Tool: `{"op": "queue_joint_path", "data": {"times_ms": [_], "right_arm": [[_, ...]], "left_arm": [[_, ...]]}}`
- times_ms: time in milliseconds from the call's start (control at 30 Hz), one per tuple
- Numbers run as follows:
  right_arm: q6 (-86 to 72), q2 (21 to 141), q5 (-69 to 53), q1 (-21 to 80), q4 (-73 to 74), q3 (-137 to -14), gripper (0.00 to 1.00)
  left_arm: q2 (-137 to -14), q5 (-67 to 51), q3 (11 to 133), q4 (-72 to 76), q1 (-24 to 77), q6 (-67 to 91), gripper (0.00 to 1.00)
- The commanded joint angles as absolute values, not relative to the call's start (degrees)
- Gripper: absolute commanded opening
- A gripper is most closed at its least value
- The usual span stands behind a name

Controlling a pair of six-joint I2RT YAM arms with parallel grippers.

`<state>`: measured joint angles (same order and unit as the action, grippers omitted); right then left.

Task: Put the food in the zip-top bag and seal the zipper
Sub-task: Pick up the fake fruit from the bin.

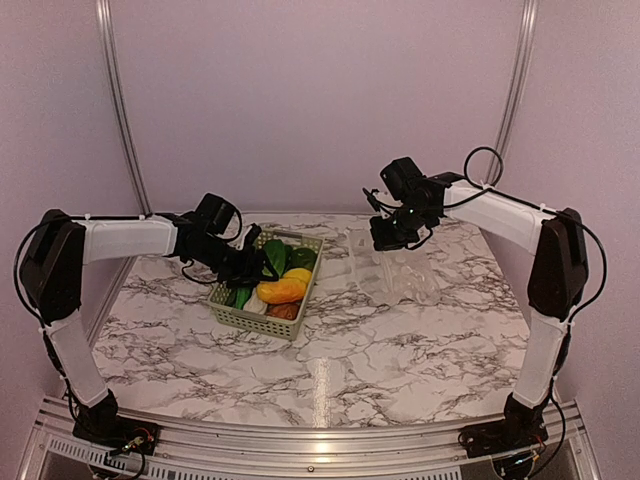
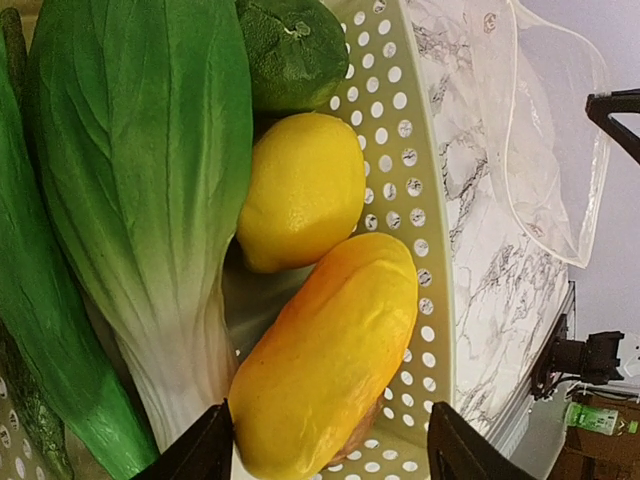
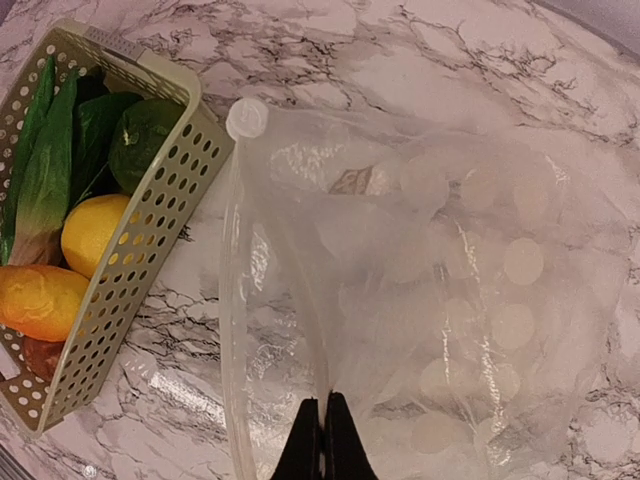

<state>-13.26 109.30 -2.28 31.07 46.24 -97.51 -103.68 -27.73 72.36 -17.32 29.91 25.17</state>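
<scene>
The food lies in a pale green basket [image 1: 250, 320]. It includes an orange-yellow mango [image 2: 330, 360], a lemon [image 2: 300, 190], a leafy green vegetable [image 2: 140, 180], a dark green round piece [image 2: 295, 50] and a brown piece [image 3: 40, 355]. My left gripper [image 2: 330, 455] is open and reaches into the basket, straddling the mango's near end. Its left finger is against the fruit and its right finger stands apart. The clear polka-dot zip-top bag [image 3: 430, 290] lies right of the basket with its mouth towards it. My right gripper [image 3: 324, 440] is shut on the bag's upper mouth edge and lifts it. The zipper [image 3: 230, 330] shows as a thin strip.
The basket wall [image 2: 400, 150] stands just right of the mango, between it and the bag [image 2: 550, 150]. The marble table [image 1: 330, 360] stretches in front of both. The pink back wall and metal rails enclose the space. The right arm [image 1: 500, 215] hangs over the bag.
</scene>
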Motion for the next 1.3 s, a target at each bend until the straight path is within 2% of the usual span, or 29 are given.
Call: {"op": "queue_joint_path", "data": {"times_ms": [0, 400, 567, 800, 967, 1100, 1267], "right_arm": [[-13.35, 107.82, -1.93, 31.37, 44.21, -96.84, 0.0], [-15.88, 106.71, -3.72, 31.46, 41.7, -93.69, 0.0], [-16.0, 106.03, -3.57, 31.55, 41.67, -92.71, 0.0], [-15.92, 103.95, -1.91, 32.15, 42.06, -90.83, 0.0], [-15.13, 103.19, -0.32, 33.81, 43.99, -91.86, 0.0], [-13.79, 103.71, 4.34, 36.52, 46.0, -94.5, 0.0], [-13.5, 106.2, 4.53, 38.53, 47.82, -98.64, 0.0]], "left_arm": [[-104.52, -29.6, 71.45, -18.31, 30.43, 18.65, 0.68], [-109.08, -27.91, 74.14, -19.66, 34.19, 13.45, 0.66], [-109.49, -26.76, 75.88, -19.51, 34.72, 14.06, 0.51], [-103.46, -23.2, 74.65, -19.72, 34.63, 13.91, 0.29], [-98.22, -23.16, 74.05, -19.73, 34.72, 16.22, 0.27], [-94.5, -28.86, 74.13, -17.87, 35.74, 20.62, 0.26], [-95.11, -35.23, 77.32, -15.54, 41.93, 24.33, 0.25]]}}
